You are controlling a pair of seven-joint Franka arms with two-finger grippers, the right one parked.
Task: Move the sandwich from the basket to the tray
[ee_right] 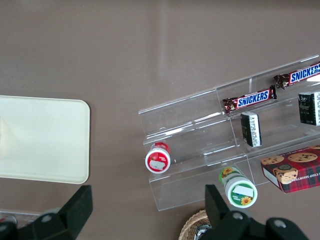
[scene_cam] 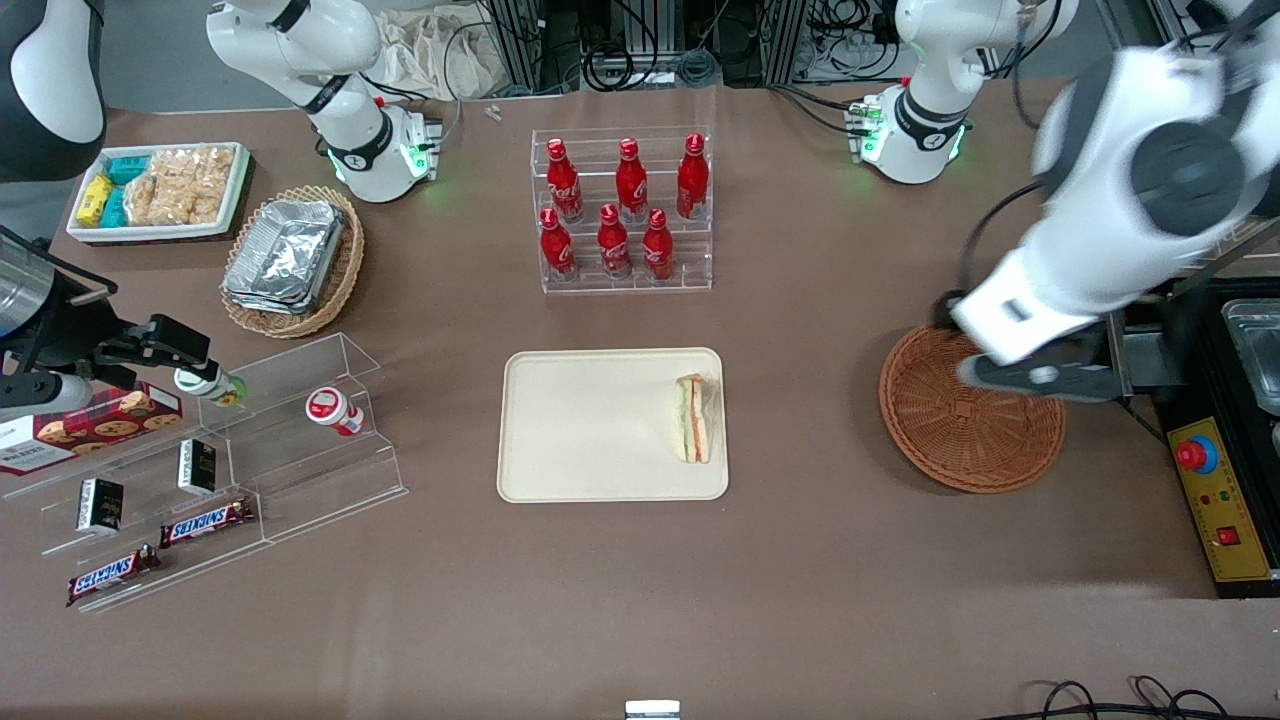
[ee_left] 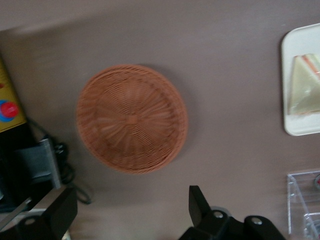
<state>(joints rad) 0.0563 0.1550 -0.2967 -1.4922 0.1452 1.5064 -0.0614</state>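
- Gripper (ee_left: 132,212) hangs above the table beside the basket (scene_cam: 971,415), fingers spread wide with nothing between them; the front camera has the arm's wrist blocking the basket's rim nearest the working arm's end of the table.
- Table: the tray (scene_cam: 560,430) lies at its middle, the basket well apart toward the working arm's end.
- Tray: the sandwich (scene_cam: 697,419) stands upright on it, close against the edge facing the basket, wholly inside the rim.
- Basket: the wrist camera shows bare weave (ee_left: 131,118) and nothing in it.
- Judgement: the placing looks done, so the step in hand is most likely the retreat.
- To do it well, I would lift the arm straight up before any sideways swing, so the wrist stays off the basket rim and does not drag it.
- Stay away from the tray edge with the sandwich; a brush there could tip the wedge over the low rim.
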